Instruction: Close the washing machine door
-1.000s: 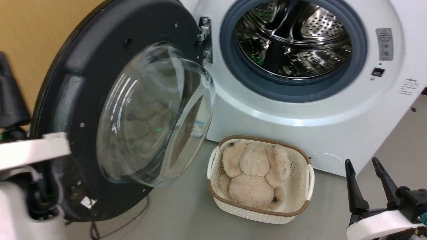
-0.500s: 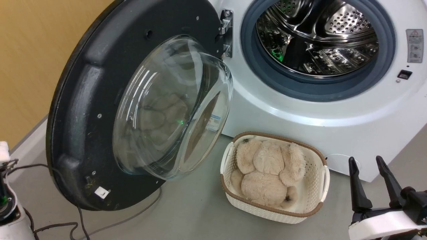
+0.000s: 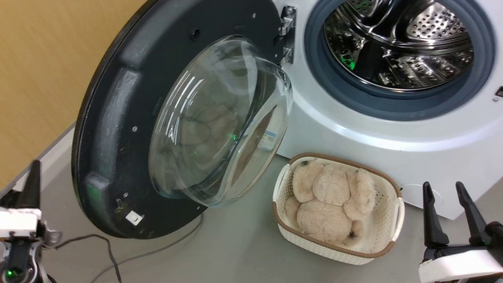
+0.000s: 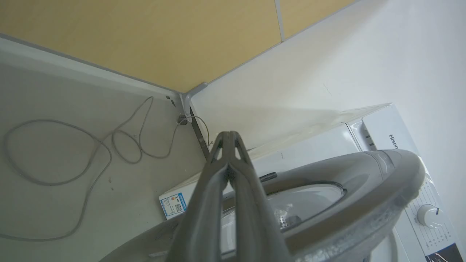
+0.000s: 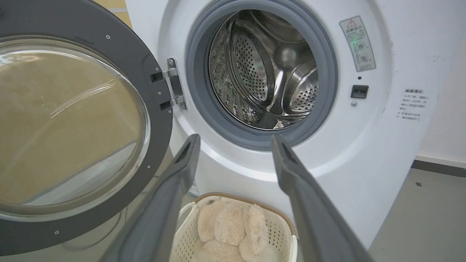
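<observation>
Finds one washing machine door (image 3: 129,118) swung wide, rim apart from one basket (image 3: 338,251), left end effector (image 4: 228,134) pinched together, right end effector (image 3: 443,185) spread.

One washing machine (image 3: 373,137), one door (image 3: 118,118), one basket (image 3: 338,253), one plush toy (image 3: 328,200), one left hand (image 3: 33,169), one right hand (image 3: 442,186)

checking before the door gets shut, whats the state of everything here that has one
door: wide open, swung out on its hinge
drum: no laundry visible inside
basket: upright on the floor, holding a plush toy
left gripper: shut, holding nothing
right gripper: open, holding nothing
</observation>
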`<state>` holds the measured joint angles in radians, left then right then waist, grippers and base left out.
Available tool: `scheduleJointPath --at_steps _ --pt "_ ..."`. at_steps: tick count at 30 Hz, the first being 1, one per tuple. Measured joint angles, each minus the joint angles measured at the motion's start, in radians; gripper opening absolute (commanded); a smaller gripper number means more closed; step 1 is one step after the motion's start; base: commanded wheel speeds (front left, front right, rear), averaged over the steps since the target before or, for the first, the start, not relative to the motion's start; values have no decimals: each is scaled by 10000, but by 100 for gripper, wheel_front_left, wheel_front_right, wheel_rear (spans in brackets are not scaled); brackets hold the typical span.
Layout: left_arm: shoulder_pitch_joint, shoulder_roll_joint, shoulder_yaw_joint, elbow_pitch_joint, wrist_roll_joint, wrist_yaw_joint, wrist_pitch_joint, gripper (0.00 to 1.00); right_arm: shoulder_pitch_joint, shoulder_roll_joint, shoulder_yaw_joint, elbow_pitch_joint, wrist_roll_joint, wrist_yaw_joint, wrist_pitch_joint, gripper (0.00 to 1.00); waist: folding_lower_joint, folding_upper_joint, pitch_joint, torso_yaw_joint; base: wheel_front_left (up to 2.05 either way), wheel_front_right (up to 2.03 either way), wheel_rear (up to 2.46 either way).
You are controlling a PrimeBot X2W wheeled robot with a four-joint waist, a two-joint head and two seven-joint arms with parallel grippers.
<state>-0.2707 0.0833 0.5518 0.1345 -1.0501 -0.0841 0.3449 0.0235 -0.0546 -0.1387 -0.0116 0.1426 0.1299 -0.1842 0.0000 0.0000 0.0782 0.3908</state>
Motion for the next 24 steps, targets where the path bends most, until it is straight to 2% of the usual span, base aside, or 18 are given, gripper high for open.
scheduleJointPath --at_steps 8,15,20,24 --pt "471 -224 -541 -4 -1369 -86 884 0 0 0 -94 -21 98 0 -132 100 0 0 129 335 0 0 0" --pt "1049 -278 -1306 -416 -3016 -174 1672 0 -1 2 -188 -63 174 0 -305 100 0 0 204 552 0 0 0" --pt "1563 -286 -2280 -838 -3555 -247 2042 0 -2 2 -314 -81 207 0 -414 100 0 0 300 730 0 0 0" --pt "1891 -293 -3359 -1685 -3988 -263 2468 0 -3 4 -470 -107 259 0 -483 100 0 0 362 885 0 0 0"
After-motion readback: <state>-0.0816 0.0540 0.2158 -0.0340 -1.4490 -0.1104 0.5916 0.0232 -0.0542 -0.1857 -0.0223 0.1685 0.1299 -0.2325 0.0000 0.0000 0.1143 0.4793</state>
